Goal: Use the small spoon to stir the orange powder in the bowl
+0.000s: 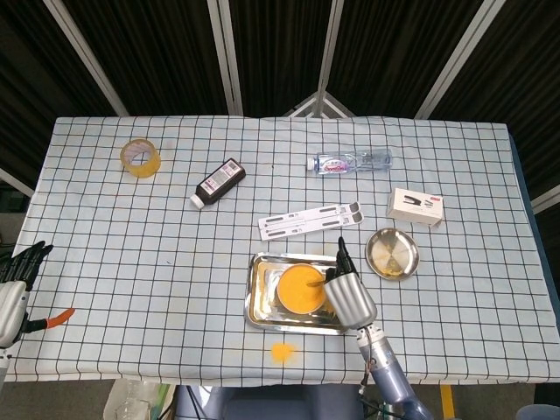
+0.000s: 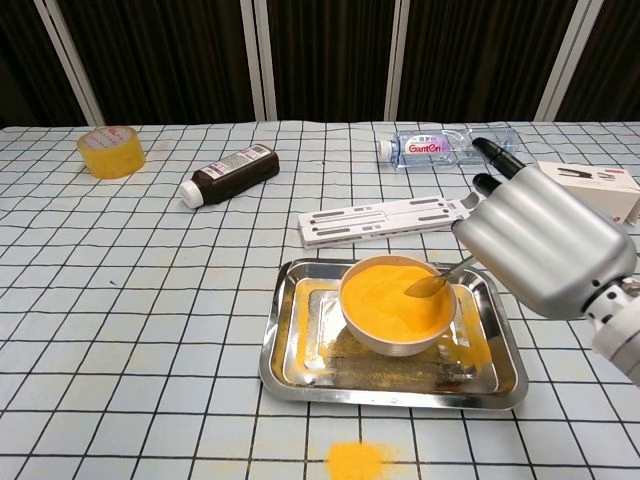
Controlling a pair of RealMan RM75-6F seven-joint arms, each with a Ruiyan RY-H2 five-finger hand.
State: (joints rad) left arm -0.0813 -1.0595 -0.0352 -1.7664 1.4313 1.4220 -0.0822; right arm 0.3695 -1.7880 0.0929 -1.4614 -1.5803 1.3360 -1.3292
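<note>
- The small spoon [image 2: 432, 284] is held by the right hand [image 2: 545, 240], fingers clamped on its handle; its tip is dipped into the orange powder [image 2: 392, 293].
- The bowl [image 2: 390, 335] is seated in a steel tray [image 2: 290, 350] on the tabletop [image 2: 120, 300].
- Spilled powder [image 2: 358, 460] is seen near the tray.
- The left hand [image 1: 19, 262] is positioned at the tabletop's edge, fingers apart.
</note>
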